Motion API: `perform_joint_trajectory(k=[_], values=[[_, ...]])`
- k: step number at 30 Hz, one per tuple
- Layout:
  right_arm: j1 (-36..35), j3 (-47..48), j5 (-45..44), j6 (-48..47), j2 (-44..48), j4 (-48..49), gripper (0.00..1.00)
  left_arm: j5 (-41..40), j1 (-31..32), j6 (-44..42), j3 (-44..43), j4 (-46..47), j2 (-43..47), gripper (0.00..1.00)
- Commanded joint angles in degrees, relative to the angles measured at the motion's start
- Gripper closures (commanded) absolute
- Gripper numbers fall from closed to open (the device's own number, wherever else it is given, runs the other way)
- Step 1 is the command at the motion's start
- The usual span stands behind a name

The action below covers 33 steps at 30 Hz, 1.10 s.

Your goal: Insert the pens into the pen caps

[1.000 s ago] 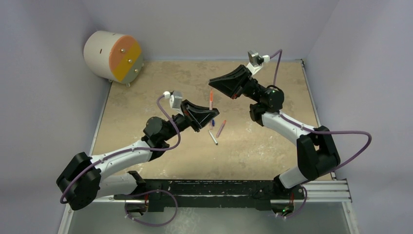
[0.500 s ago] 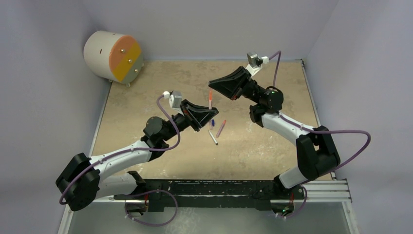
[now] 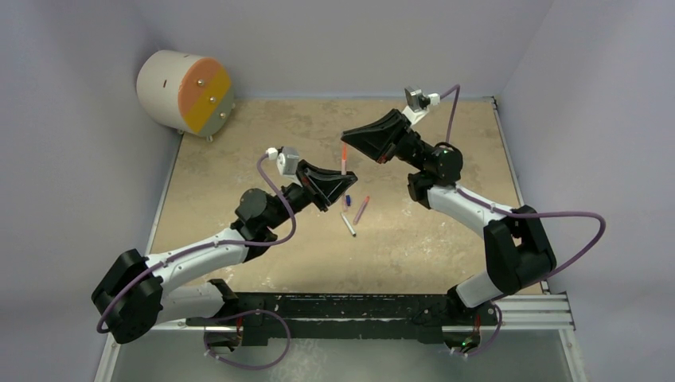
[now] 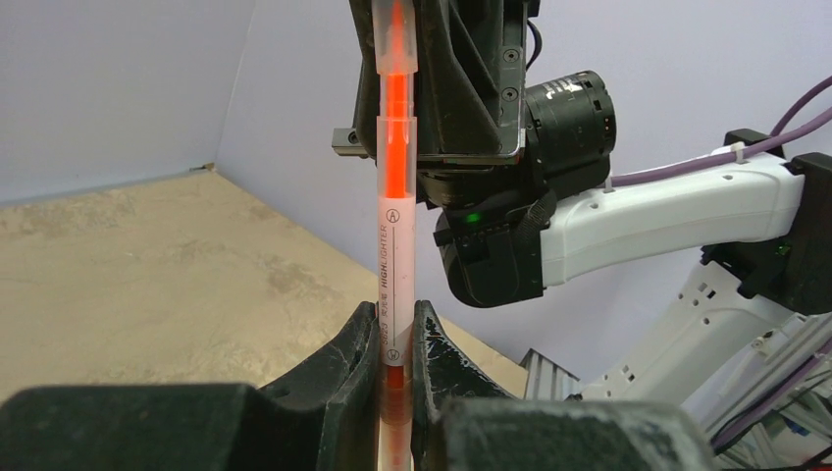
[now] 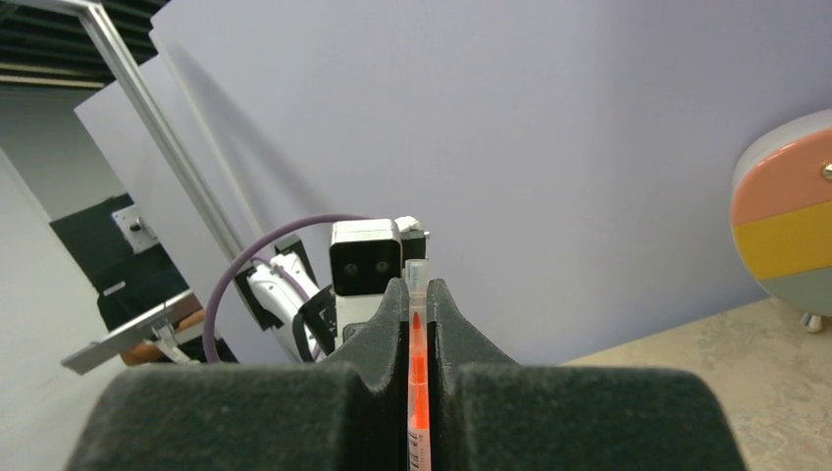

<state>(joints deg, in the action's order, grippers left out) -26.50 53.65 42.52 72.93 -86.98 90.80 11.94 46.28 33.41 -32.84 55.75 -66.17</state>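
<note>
The orange-red pen (image 3: 343, 163) hangs upright in the air between both grippers. My left gripper (image 3: 348, 182) is shut on its lower barrel, as the left wrist view shows (image 4: 394, 312). My right gripper (image 3: 344, 138) is shut on its upper end, where a clear cap covers the orange tip (image 5: 418, 339). On the table below lie the dark blue cap (image 3: 348, 199), the white pen (image 3: 348, 224) and the pinkish-mauve pen (image 3: 361, 209). The pinkish-red cap is out of view.
A white drum with an orange and yellow face (image 3: 185, 91) lies at the back left corner. Purple walls close the tan table (image 3: 446, 239) on three sides. The arm rail (image 3: 358, 306) runs along the near edge.
My left gripper has barely moved, and the orange-red pen has stayed nearly still with both grips unchanged. The things on the table have not moved.
</note>
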Motion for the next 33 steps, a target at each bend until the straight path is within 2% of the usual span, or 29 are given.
perform_joint_trajectory(k=[1,8,17,28,33], values=[[0.18,-1.00,-0.96,-0.58,1.02,25.93,1.00,-0.79,0.01,-4.28,-5.65,3.13,1.22,1.00],[0.05,-1.09,-2.24,-1.58,1.48,25.92,1.00,-2.46,0.04,-8.17,-7.53,1.00,2.11,1.00],[-0.22,-2.01,-2.93,-5.88,1.37,25.94,1.00,-2.28,0.01,-4.85,-7.96,9.31,1.45,1.00],[-0.99,-2.53,-0.54,-9.00,0.13,25.93,1.00,-4.73,0.05,-5.20,-10.69,11.85,-0.03,1.00],[-0.98,-2.08,2.72,-8.98,0.82,26.44,1.00,-4.35,0.04,-6.14,-13.11,9.66,-0.53,1.00]])
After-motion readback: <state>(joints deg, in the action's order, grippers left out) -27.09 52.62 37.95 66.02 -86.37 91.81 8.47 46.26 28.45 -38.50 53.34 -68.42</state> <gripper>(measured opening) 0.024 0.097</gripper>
